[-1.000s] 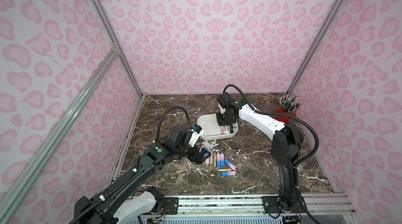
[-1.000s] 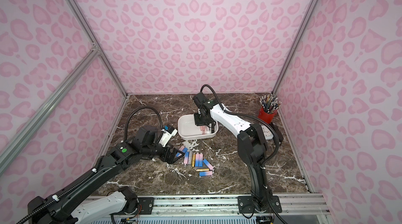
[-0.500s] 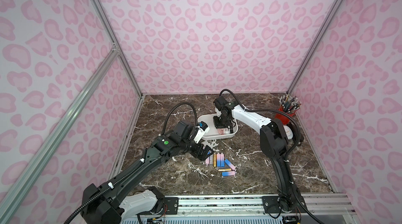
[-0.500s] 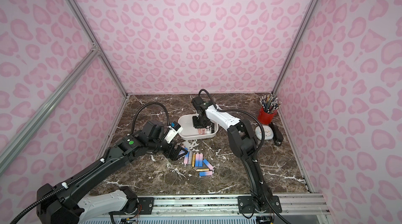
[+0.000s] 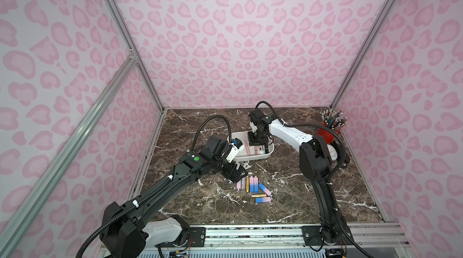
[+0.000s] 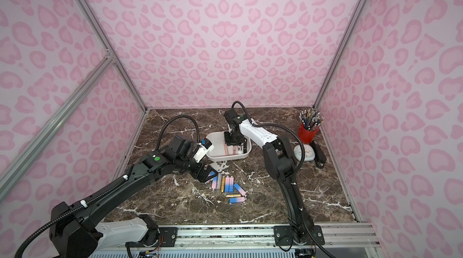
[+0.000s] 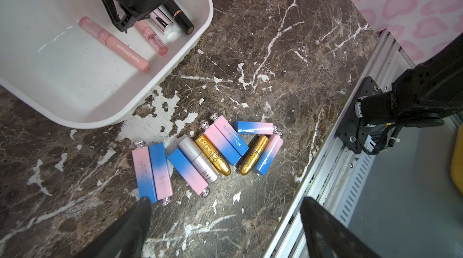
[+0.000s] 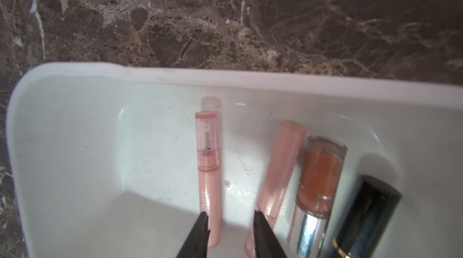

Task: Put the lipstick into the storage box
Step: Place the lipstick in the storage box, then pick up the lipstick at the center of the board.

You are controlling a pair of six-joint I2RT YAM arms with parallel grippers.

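Lipstick (image 8: 209,181), slim glossy pink cylinder, lies in smooth white storage box (image 8: 225,76).

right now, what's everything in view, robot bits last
storage box: 1, white, mid table
pink tubes: 2, pink, in box
orange gloss tube: 1, orange, silver cap, in box
black tube: 1, black, in box
gradient lipsticks: 7, pink-blue, table, robot side of box
gold lipsticks: 2, gold glitter, among those
silver lipstick: 1, silver, among those
pencil cup: 1, red, far right corner
dial device: 1, white, beside the cup
stapler-like item: 1, black, beside the dial
left end effector: 1, black, open over loose lipsticks
right end effector: 1, black, open inside box
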